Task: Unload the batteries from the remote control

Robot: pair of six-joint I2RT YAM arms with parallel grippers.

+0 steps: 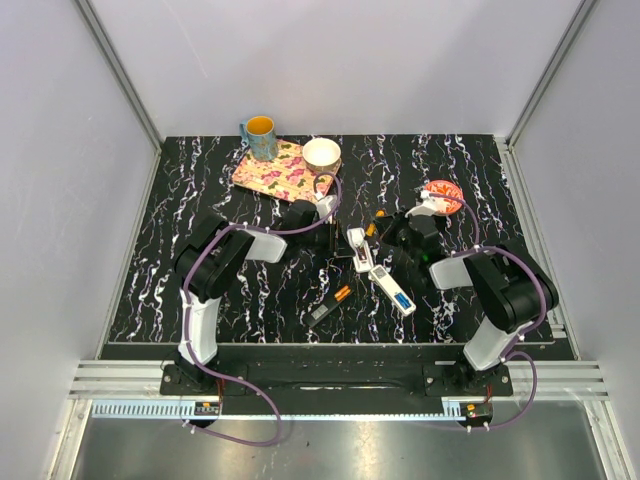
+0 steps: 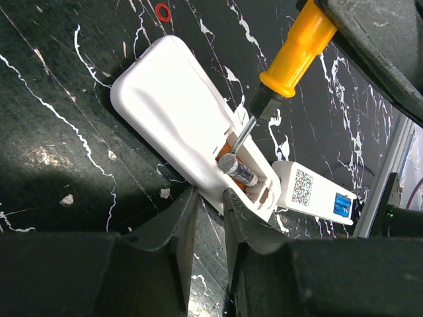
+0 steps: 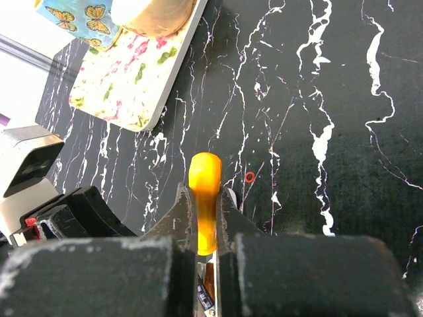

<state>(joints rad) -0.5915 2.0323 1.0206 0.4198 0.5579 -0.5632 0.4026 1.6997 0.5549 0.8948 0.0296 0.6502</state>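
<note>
A white remote (image 2: pixel 172 112) lies face down with its battery bay open; it also shows in the top view (image 1: pixel 358 250). A dark-wrapped battery (image 2: pixel 239 172) sits tilted up in the bay, with orange showing under it. My right gripper (image 3: pixel 205 198) is shut on the orange handle of a screwdriver (image 3: pixel 204 191), whose metal tip (image 2: pixel 243 132) rests against that battery. My left gripper (image 2: pixel 210 196) is shut to a narrow gap, with the remote's near edge between its fingers. Two orange batteries sit in a black remote on the table.
A second white remote (image 2: pixel 314 193) with blue cells (image 2: pixel 342 206) lies just in front of the first. A black remote holds the orange batteries. A floral tray (image 1: pixel 265 175), mug (image 1: pixel 260 135) and bowl (image 1: pixel 322 153) stand at the back; a red-and-white object (image 1: pixel 441 192) is at back right.
</note>
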